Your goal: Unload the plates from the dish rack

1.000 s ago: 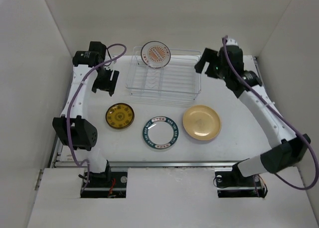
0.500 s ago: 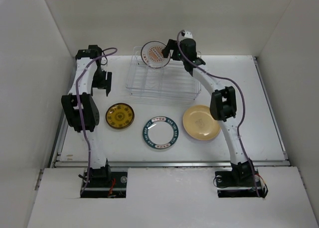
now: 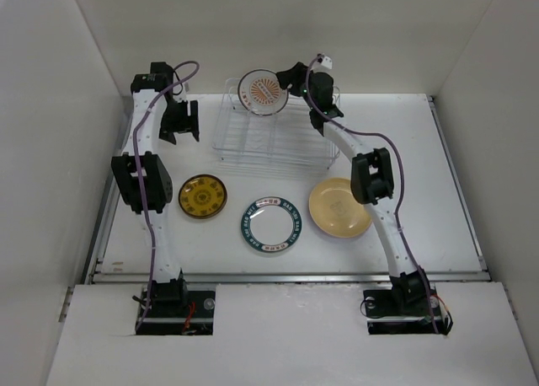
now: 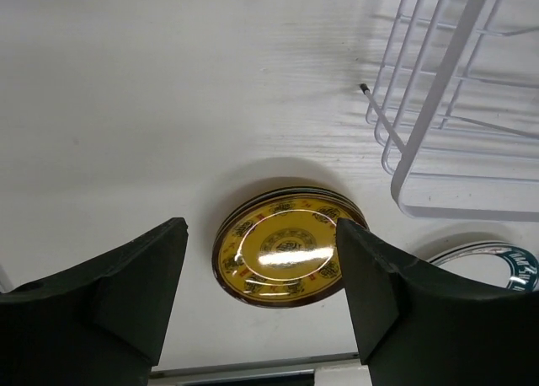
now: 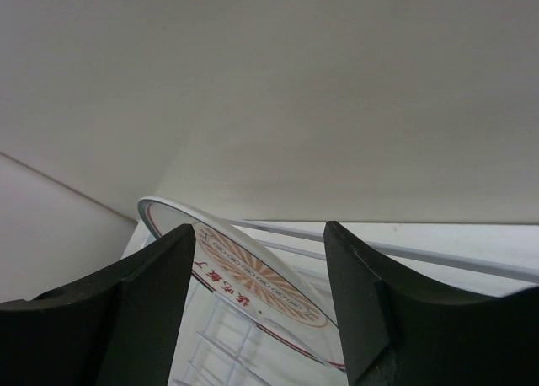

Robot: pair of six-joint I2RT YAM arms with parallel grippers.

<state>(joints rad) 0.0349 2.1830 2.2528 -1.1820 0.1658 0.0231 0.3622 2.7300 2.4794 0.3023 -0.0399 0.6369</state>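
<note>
So the right gripper (image 3: 290,76) has swung in from out past the rack's right end and is now up against the orange-red centred plate (image 3: 263,92). Its fingers are apart either side of the rim and, as far as I can tell, not clamped yet. That's the last plate standing in the dish rack (image 3: 274,142); the gold (image 3: 202,195), teal-rimmed (image 3: 269,224) and tan-yellow (image 3: 340,207) ones already lie on the table in front, so I'd say we're nearly done. The right arm is stretched long over the rack's right end, while the left gripper (image 3: 181,123) hangs spread and empty just left of the rack.
</note>
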